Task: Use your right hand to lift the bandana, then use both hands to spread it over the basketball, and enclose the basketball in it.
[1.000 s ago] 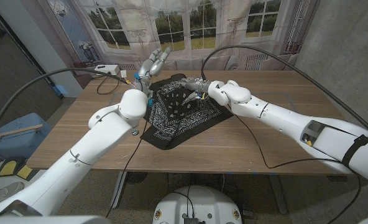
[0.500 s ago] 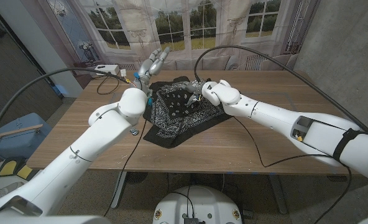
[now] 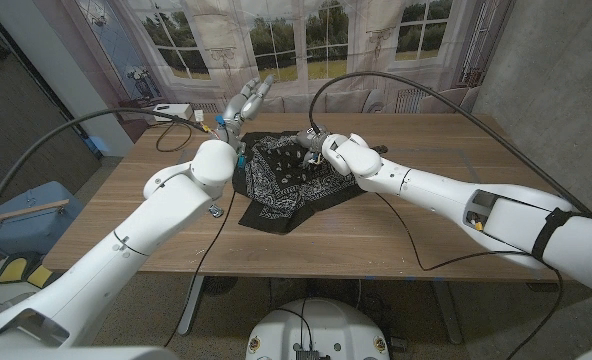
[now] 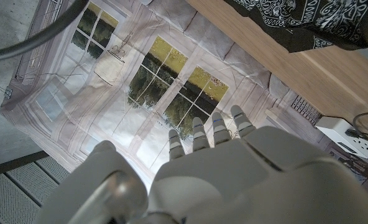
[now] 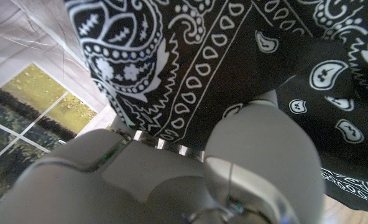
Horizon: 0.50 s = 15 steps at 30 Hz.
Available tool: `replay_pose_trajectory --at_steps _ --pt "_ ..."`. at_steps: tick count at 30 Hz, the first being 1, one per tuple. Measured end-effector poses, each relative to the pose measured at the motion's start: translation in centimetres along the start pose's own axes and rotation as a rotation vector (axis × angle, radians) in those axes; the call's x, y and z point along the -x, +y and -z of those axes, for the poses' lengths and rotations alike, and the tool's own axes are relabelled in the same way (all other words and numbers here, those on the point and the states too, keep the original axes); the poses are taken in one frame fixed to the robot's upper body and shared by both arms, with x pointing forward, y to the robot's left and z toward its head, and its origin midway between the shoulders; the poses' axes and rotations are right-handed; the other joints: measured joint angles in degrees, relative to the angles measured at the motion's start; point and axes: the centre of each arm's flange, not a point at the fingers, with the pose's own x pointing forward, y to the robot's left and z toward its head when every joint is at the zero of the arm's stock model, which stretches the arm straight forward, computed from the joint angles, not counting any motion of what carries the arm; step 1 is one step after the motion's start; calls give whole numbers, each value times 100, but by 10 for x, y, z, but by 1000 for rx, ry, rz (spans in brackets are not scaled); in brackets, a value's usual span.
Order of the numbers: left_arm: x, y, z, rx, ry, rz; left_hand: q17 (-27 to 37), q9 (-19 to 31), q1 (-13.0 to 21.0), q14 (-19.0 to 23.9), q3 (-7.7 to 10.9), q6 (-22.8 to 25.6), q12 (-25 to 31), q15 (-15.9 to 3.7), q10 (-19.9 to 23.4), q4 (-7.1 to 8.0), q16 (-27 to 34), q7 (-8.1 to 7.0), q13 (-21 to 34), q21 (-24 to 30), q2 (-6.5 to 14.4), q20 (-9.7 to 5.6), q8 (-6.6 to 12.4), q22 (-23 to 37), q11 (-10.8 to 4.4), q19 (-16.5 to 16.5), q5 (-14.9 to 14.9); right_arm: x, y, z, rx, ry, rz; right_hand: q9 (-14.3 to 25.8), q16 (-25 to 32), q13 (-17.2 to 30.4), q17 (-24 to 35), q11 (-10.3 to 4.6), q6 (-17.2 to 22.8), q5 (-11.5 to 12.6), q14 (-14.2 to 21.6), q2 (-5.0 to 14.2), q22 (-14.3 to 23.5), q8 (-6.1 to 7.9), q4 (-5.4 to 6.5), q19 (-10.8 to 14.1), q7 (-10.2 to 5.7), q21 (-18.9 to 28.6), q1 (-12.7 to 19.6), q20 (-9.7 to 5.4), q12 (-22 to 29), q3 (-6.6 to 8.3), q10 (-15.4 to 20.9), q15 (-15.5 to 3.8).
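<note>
1. The bandana lies loosely spread and rumpled on the table top; the basketball does not show. The cloth's lower corner lies flat on the wood on the robot's side.
2. The right hand sits on the right side of the bandana, low over the table. The right wrist view has the black paisley cloth pressed close over the hand, but I cannot tell whether the fingers pinch it or merely touch it.
3. The left hand hangs above the bandana's far left side, apart from it, fingers straight, slightly spread and holding nothing; the left wrist view agrees, with the cloth's edge beyond.
4. Handling, as a judgement: the bandana is thin, light and limp, so it will fold and slide over the flat table top. Best taken at a hem or corner with a fingertip pinch.
5. The cloth may slide when tugged; opposing pulls should spread it.
</note>
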Motion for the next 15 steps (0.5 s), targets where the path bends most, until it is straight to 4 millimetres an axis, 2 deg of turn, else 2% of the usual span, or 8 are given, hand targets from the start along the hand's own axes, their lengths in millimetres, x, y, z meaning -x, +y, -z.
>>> replay_pose_trajectory --at_steps 2,4,5,7,8,12,14,15 --pt "-1 0 0 -1 -2 1 0 0 0 0 0 9 0 0 0 0 0 -9 22 0 0 0 0 0 0 0 0 0 1 3 -8 5 6 9 131 34 89 85 213 -55 253 -33 40 87 39 257 1 196 32 -257 169 39 385 224" --pt "-1 -1 -1 -1 -3 3 0 0 0 0 0 9 0 0 0 0 0 -9 28 0 0 0 0 0 0 0 0 1 2 5 -23 8 12 23 288 96 212 266 492 -139 563 -93 135 217 96 424 40 445 92 -383 390 96 589 353" --pt "-1 -1 0 -2 -3 3 0 0 0 0 0 9 0 0 0 0 0 -9 28 -20 0 0 0 0 0 0 0 1 3 6 -26 8 13 24 362 137 291 266 621 -183 570 -142 174 283 133 469 70 557 142 -427 503 133 589 360" --pt "-1 -1 0 -2 -3 4 0 0 0 0 0 9 0 0 0 0 0 -9 28 -45 0 0 0 0 0 0 0 2 3 8 -46 5 28 30 442 225 433 301 907 -286 662 -247 251 416 212 472 151 774 247 -435 669 212 681 451" --pt "-1 -2 -1 -3 -3 4 0 0 0 0 0 9 0 0 0 0 0 -9 28 -45 0 0 0 0 0 0 0 3 4 9 -59 -1 40 34 455 238 478 283 1028 -328 754 -285 273 475 233 495 212 849 284 -459 698 233 959 543" --pt "-1 -3 -1 -3 -5 7 0 0 0 0 0 9 0 0 0 0 0 -9 28 -45 0 0 0 -1 0 0 0 7 4 14 -104 -18 100 68 457 344 619 278 1251 -472 922 -430 297 665 346 508 267 1060 429 -471 859 346 964 711" --pt "-1 -3 -1 -2 -6 8 0 0 0 0 0 9 0 0 0 0 0 -9 28 -45 0 0 0 -1 0 0 0 9 3 15 -123 -27 130 77 457 387 673 279 1316 -527 1123 -455 320 737 355 564 256 1157 455 -528 903 355 967 707" --pt "-1 -3 -1 -2 -6 8 0 0 0 0 0 9 0 0 0 0 0 -9 28 -45 0 0 0 -1 0 0 0 11 3 16 -139 -33 156 81 481 392 701 419 1429 -532 1163 -468 328 755 355 567 328 1204 467 -530 908 356 1111 747"
